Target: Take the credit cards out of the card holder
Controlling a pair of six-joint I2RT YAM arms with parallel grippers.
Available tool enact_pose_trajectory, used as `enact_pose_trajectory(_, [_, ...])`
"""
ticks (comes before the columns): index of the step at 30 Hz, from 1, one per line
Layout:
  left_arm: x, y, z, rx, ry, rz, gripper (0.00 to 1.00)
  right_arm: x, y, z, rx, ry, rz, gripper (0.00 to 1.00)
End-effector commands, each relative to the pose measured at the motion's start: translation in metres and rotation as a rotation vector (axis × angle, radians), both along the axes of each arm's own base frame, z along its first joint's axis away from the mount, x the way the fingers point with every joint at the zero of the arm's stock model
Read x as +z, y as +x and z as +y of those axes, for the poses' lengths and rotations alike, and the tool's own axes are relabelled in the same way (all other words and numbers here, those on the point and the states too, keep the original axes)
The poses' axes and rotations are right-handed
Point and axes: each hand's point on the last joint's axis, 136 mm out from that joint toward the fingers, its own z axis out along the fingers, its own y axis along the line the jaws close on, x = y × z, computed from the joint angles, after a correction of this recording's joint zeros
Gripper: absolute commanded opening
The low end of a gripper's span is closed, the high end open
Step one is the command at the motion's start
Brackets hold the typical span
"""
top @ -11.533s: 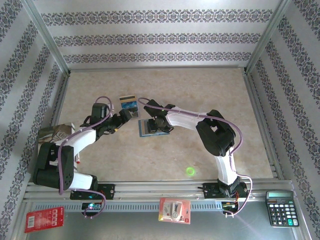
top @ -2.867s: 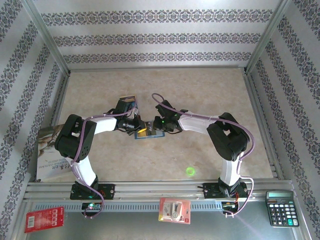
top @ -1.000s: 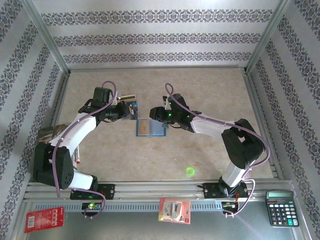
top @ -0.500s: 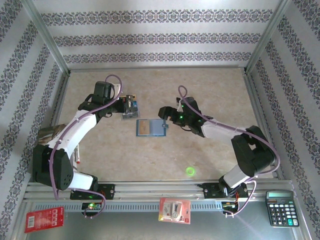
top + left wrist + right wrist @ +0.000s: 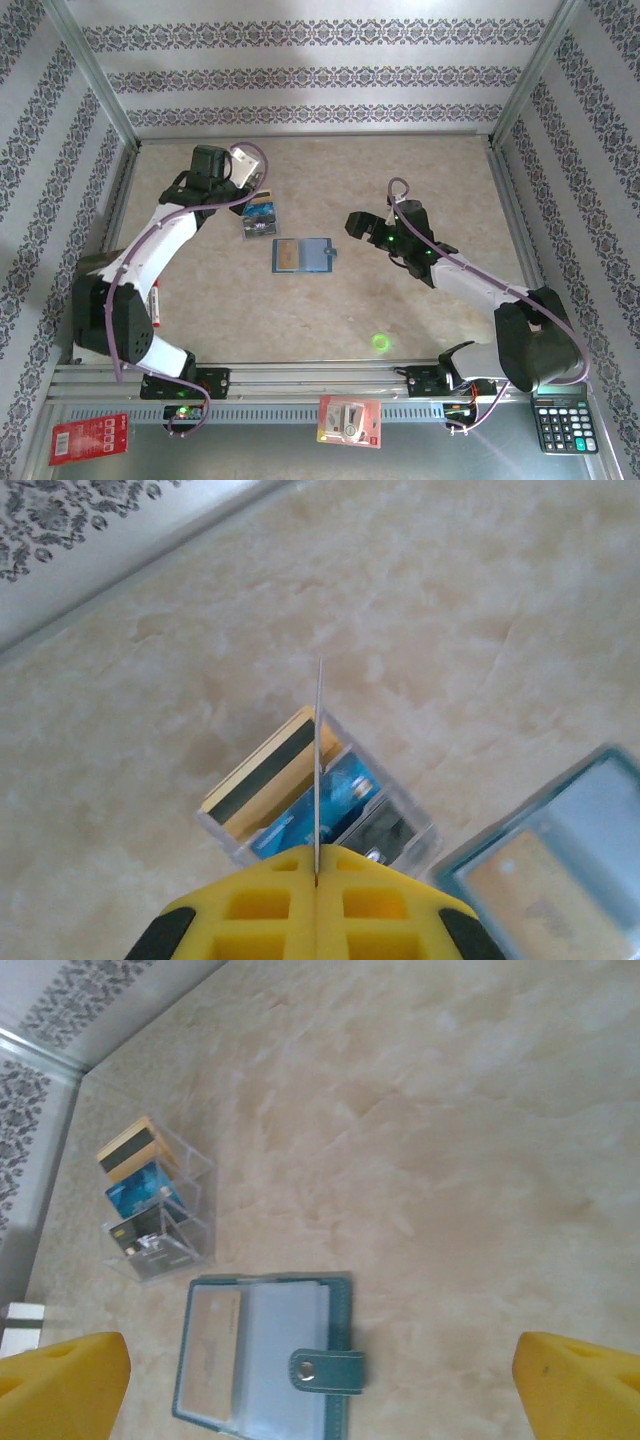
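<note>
— Question: where is the card holder (image 5: 315, 254)?

— Flat and open on the table (image 5: 420, 170), about the middle, between the two arms. Its tab points toward the right arm. A tan card (image 5: 215, 1345) sits in the panel away from the tab (what the other panel holds I cannot tell).

— And the other credit cards (image 5: 260, 215)?

— Three stand on edge in a clear stand (image 5: 195, 1185), just beyond the card holder on the left arm's side: gold with a dark stripe, blue, and dark.

— The tools?

— The left gripper (image 5: 317, 875) is clamped on a thin card (image 5: 318, 750), seen edge-on from the wrist, hanging above the clear stand. The right gripper (image 5: 357, 222) has its fingers (image 5: 62, 1378) spread wide with nothing between them. It hovers near the tab side of the card holder, apart from it.
</note>
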Motion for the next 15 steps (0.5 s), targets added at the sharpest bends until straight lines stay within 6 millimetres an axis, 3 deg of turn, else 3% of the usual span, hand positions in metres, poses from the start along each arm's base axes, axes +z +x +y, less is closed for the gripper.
enact_pose_trajectory(1, [-0.019,-0.007,0.008,-0.180,0.263,0.039,0.00,-0.006,-0.004,-0.012,-0.010,-0.023,0.001,0.98])
enact_pose_trajectory(7, [-0.042,-0.013,0.014,-0.356,0.418,0.121,0.00,-0.007,-0.001,-0.015,-0.010,-0.020,0.007,0.98])
enact_pose_trajectory(15, [-0.078,-0.023,-0.012,-0.580,0.350,0.254,0.00,-0.013,0.000,-0.008,0.000,0.011,0.039,0.98])
